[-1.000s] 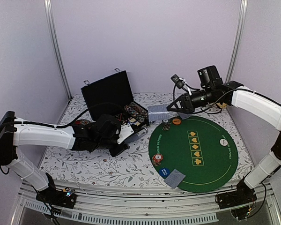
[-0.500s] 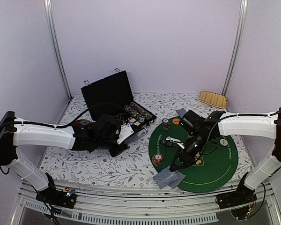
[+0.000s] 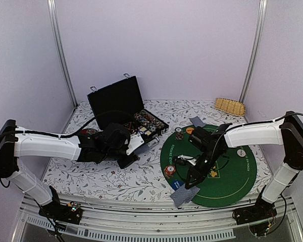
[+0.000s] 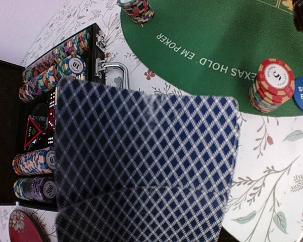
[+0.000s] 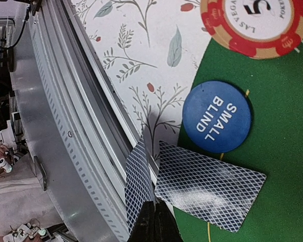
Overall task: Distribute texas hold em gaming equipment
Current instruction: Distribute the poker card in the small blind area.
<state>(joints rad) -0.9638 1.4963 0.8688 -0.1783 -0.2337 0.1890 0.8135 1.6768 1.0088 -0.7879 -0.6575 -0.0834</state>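
Note:
My left gripper (image 3: 134,145) is beside the black case (image 3: 116,103), shut on a deck of playing cards (image 4: 146,161). Their blue diamond backs fill the left wrist view and hide the jaws. My right gripper (image 5: 152,207) hovers low over the front edge of the green mat (image 3: 227,176). It is shut on a single card (image 5: 138,186), seen edge-on. Another card (image 5: 209,189) lies face down on the mat just beside it. The blue small-blind button (image 5: 217,116) and a red chip stack (image 5: 252,22) are close by.
The open case holds rows of poker chips (image 4: 55,63). On the mat are an orange button (image 3: 190,130), a white button (image 3: 241,153) and a small chip stack (image 3: 179,135). A card (image 3: 196,121) lies behind the mat, and a woven tray (image 3: 230,106) is at the back right. The table's metal front rail (image 5: 65,151) is just in front of my right gripper.
My right arm swung from the back of the table down to the mat's front edge, carrying a card to beside the one lying there. My left arm stayed still.

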